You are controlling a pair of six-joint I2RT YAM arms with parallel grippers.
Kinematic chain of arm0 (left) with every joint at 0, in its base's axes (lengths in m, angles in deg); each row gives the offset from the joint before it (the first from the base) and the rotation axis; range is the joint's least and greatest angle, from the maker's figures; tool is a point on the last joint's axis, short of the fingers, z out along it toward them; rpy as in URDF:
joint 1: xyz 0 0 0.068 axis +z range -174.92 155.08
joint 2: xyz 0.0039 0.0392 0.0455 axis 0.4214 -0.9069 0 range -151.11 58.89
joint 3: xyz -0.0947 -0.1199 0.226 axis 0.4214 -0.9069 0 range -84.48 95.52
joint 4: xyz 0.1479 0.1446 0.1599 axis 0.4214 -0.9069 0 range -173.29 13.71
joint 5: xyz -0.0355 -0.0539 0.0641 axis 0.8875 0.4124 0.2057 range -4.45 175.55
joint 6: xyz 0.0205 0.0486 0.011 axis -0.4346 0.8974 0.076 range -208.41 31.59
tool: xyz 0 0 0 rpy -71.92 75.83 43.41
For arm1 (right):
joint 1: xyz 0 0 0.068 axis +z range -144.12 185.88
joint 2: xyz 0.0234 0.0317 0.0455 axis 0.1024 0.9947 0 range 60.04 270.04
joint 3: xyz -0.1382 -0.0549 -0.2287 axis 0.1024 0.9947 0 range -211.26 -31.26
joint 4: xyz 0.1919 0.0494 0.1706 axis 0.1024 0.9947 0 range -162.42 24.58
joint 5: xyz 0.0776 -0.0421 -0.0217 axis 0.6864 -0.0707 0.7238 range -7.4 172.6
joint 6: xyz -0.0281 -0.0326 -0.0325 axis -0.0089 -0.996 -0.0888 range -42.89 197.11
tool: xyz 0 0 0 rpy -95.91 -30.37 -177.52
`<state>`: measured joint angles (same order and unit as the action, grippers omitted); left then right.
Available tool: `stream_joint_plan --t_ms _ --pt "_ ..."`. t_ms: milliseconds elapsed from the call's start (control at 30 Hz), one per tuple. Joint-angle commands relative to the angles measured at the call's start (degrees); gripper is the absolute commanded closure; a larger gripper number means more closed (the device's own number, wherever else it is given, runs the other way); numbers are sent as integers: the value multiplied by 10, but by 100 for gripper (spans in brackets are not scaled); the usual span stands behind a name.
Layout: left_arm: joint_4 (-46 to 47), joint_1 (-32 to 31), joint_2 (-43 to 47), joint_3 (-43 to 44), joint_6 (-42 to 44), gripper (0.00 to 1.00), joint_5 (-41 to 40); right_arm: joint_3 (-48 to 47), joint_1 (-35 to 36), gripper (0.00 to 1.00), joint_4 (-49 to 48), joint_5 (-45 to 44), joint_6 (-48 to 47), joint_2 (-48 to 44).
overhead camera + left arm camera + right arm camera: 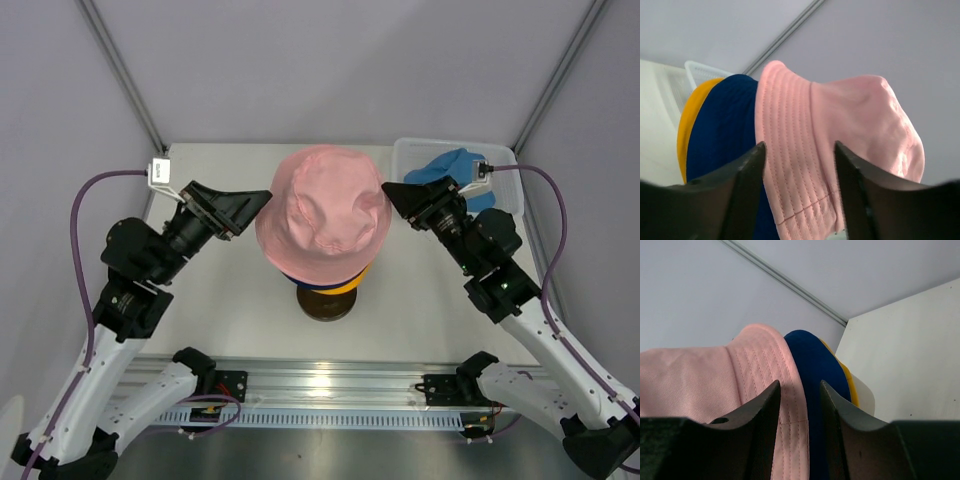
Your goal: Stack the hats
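Hats: three stacked between the hands, one apart.
Top is pink hat (322,215), over navy hat (725,130) and yellow hat (690,125), above dark round base (325,306). Fingers of left hand (264,199) apart, tips at pink brim, nothing clamped; right hand (388,189) likewise, narrower gap. Just behind right hand, sky blue hat (452,164) lies in white basket (404,152).

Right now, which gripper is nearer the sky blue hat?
Right. The right gripper is close beside the sky blue hat in the basket; the left gripper is across the pink hat, on its far side.
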<state>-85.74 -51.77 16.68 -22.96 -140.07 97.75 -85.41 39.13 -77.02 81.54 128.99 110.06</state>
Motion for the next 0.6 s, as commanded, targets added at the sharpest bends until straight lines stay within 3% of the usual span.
stream_joint_plan --t_ms 0,100,233,333,400,467,567 --pt "25 3 -11 12 -13 44 25 -29 -3 60 -42 4 1 10" --pt "41 3 -23 5 -49 56 49 -30 -3 61 -51 4 9 17" --pt "50 2 -37 -16 -76 60 50 -31 -3 63 -57 4 12 20" --pt "22 3 -33 -11 -58 47 26 -32 -3 63 -54 2 9 21" --pt "16 2 -13 -17 -45 32 -4 -32 -4 64 -55 -1 6 22" --pt "-4 2 9 -17 -35 20 -37 -32 -4 73 -59 1 2 25" --pt "-19 2 32 -19 -28 19 -60 -32 -5 81 -60 4 1 29"
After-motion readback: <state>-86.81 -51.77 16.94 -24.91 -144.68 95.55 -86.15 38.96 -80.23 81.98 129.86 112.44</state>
